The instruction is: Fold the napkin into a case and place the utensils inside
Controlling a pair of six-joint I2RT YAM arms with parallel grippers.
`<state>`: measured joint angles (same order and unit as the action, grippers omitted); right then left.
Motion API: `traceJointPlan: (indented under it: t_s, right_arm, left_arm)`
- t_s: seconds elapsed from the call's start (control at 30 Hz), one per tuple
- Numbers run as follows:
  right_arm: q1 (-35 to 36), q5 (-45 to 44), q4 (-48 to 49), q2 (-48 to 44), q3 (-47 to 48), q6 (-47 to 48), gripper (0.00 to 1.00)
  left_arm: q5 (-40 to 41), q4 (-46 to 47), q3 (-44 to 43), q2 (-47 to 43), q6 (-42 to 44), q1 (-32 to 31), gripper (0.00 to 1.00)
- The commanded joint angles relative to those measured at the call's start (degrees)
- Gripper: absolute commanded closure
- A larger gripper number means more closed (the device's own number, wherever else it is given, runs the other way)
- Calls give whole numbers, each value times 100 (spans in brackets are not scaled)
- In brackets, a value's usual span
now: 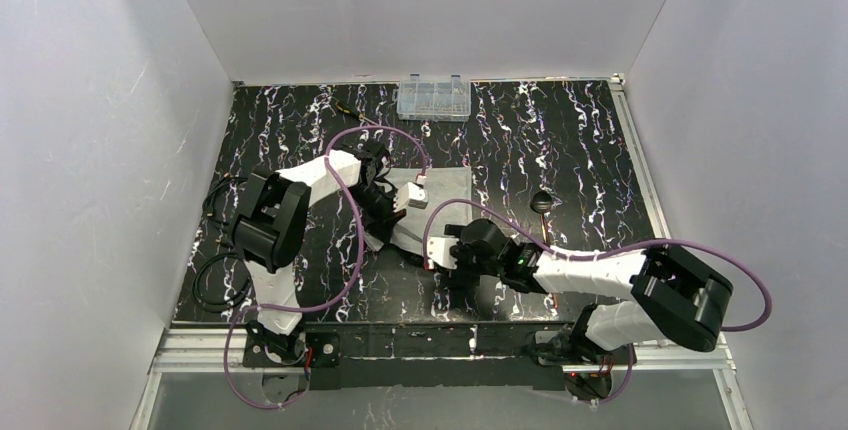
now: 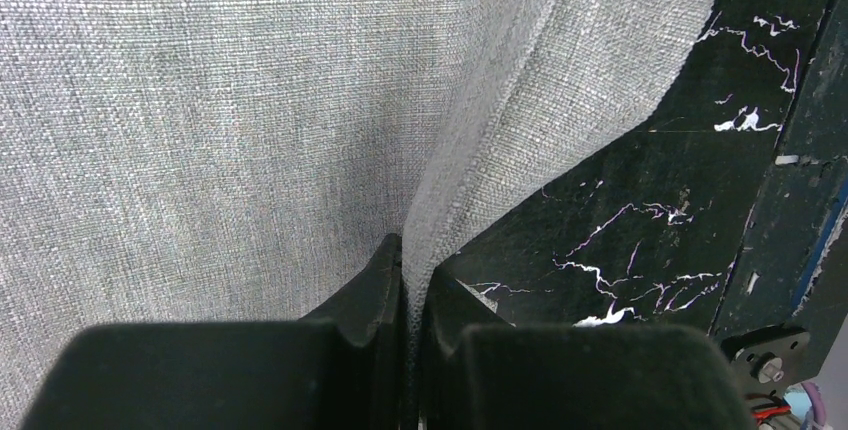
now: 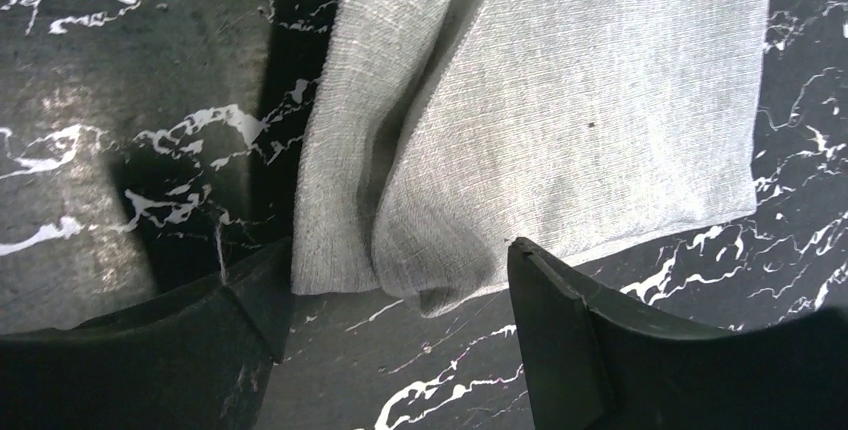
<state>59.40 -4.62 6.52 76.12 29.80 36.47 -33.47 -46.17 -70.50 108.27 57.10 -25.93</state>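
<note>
A robot lab cell: plain white walls [image 1: 420,10] box in a black marbled table [image 1: 570,140] edged by metal rails [image 1: 190,350].

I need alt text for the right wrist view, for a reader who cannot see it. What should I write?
The open right gripper stands astride a rumpled edge of the grey napkin, one black finger on each side. The napkin lies on a black marbled table, with a raised fold running away from the gripper.
</note>
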Motion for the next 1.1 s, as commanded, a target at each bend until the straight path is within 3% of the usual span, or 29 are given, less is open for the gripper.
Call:
traceJointPlan:
  t_s: [0.0,0.07,0.23,0.33,0.6,0.83,1.07]
  right_arm:
    - [46,-408,845,120,-213,83,19]
    - [46,-505,918,169,-219,35,24]
    - [46,-348,736,336,-69,-247,66]
    - [45,-279,648,215,-8,-459,77]
    - [46,52,-388,-83,446,-1472,89]
    - [19,427,-912,-267,785,-2251,92]
    - [-651,1794,-2160,522,1782,-2690,99]
  left_arm:
    - [-139,-287,-137,5,114,44,100]
    - [-141,-287,-159,17,121,57,100]
    - [-185,-340,-280,62,81,95,100]
    - [-170,-410,-306,64,117,119,100]
    - [-274,-863,-130,-237,177,124,100]
    - [-452,-1269,41,-400,86,128,100]
    - [-630,-1334,-143,-366,-109,302,100]
